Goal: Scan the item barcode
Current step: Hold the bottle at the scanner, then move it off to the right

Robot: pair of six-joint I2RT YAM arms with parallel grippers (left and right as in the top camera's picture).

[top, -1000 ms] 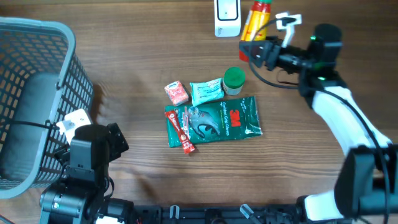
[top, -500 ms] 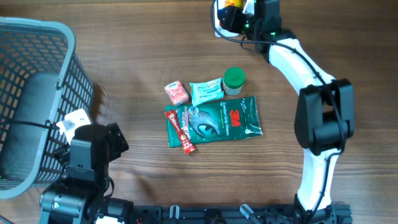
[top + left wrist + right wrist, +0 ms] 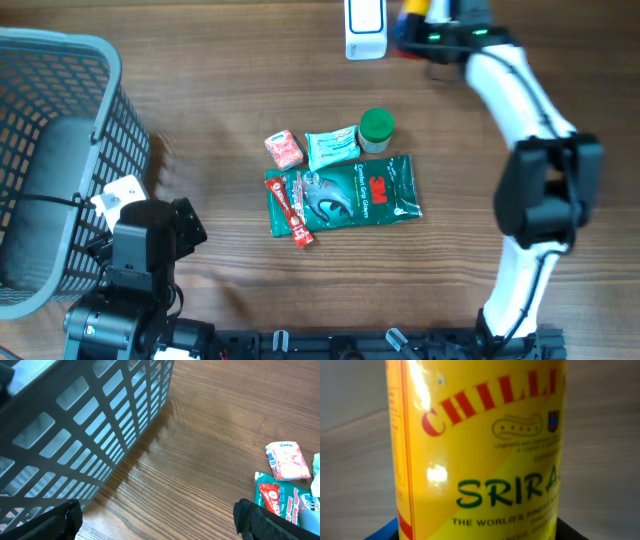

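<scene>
Right hand (image 3: 415,25) part-closed around yellow plastic sriracha chilli bottle (image 3: 480,450), just beside white box-shaped scanner (image 3: 363,30); left hand (image 3: 160,520) wide open, empty; bottle has already been over scanner and is now being carried away to the right; no barcode visible on label side shown.

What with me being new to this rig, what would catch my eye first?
The yellow sriracha bottle fills the right wrist view. A big grey basket dominates the overhead view's left side, with a green 3M pack lying at centre.
</scene>
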